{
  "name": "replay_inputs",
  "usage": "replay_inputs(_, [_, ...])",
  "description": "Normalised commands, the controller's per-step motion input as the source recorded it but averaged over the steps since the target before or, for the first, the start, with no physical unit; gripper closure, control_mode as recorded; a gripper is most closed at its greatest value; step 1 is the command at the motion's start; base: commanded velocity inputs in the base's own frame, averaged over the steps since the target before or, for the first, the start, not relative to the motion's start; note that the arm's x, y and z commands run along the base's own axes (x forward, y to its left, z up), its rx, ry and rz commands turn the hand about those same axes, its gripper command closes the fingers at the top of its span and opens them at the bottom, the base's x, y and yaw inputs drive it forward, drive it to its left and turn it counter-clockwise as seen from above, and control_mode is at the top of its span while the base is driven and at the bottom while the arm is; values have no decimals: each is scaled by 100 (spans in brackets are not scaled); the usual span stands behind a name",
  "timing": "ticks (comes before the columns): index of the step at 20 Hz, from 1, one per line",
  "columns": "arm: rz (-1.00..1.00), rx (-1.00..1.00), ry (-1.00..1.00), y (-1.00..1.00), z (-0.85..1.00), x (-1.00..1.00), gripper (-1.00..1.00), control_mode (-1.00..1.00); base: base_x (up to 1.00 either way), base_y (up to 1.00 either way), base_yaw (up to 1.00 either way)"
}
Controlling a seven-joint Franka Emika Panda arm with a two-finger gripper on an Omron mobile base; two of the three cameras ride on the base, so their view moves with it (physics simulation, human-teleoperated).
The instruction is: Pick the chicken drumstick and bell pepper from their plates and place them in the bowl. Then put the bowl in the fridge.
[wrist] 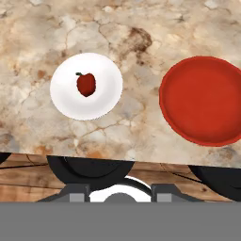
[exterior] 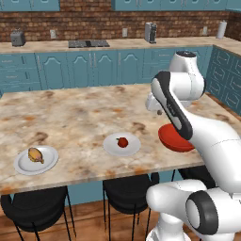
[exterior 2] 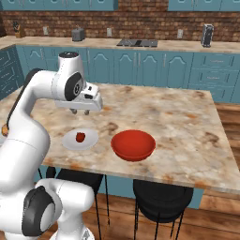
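Above the tabletop, the claw hangs free with nothing between its fingers; if it is spread or closed I cannot tell. Under it, near the front edge, the bell pepper lies on a plate. Beside that stands the empty bowl. The chicken drumstick rests on another plate, toward the front left corner.
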Motion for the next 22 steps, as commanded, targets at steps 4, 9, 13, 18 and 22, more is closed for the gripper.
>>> replay_inputs(4, [2,-4,0,0,-1,-5,-100,-100,0,0,0])
replay_inputs(9, [8,-15,-1,17,-17,-18,-100,-100,0,0,0])
replay_inputs(13, [1,-2,0,20,-25,4,-100,-100,0,0,0])
replay_inputs(18, [9,0,-7,28,-31,26,-100,-100,0,0,0])
replay_inputs(22, [16,1,0,31,-42,30,-100,-100,0,0,0])
